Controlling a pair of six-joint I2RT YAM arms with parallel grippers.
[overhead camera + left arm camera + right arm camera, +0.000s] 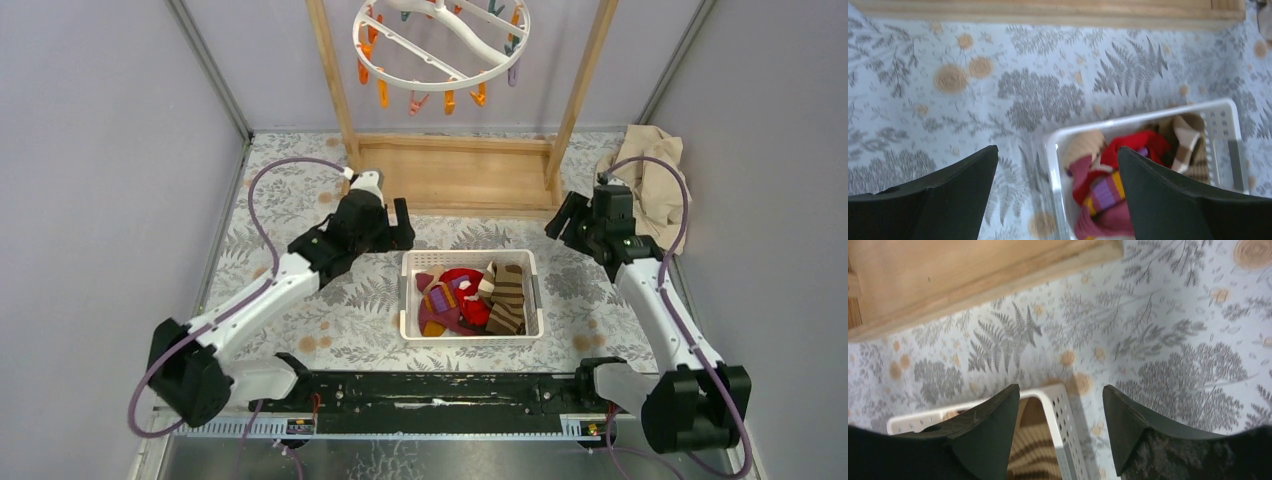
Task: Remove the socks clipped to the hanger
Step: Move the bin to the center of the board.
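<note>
both arms hovered over the floral surface [300, 200] with the job apparently near its end. the socks [470, 295] lay heaped in the white basket [410, 300] at centre, none seen on the hanger [440, 86], which hung at 12 o'clock from the wooden rack [455, 175]. its visible clips dangled bare.

the likeliest slip from here was calling it finished too soon: the far side of the hanger ran off the top edge of the overhead view, so a sock clipped there could not be ruled out. a further reach upward could also knock a rack post or set the hanger swinging, since it hung from one central hook.

the left gripper [400, 235] sat at 10 o'clock from the basket, jaws spread wide and empty, touching nothing. its wrist view looked down on the basket's near corner. the right gripper [565, 225], at 2 o'clock, was likewise parted and empty above the basket rim. a tan cloth [650, 180] lay behind it.
</note>
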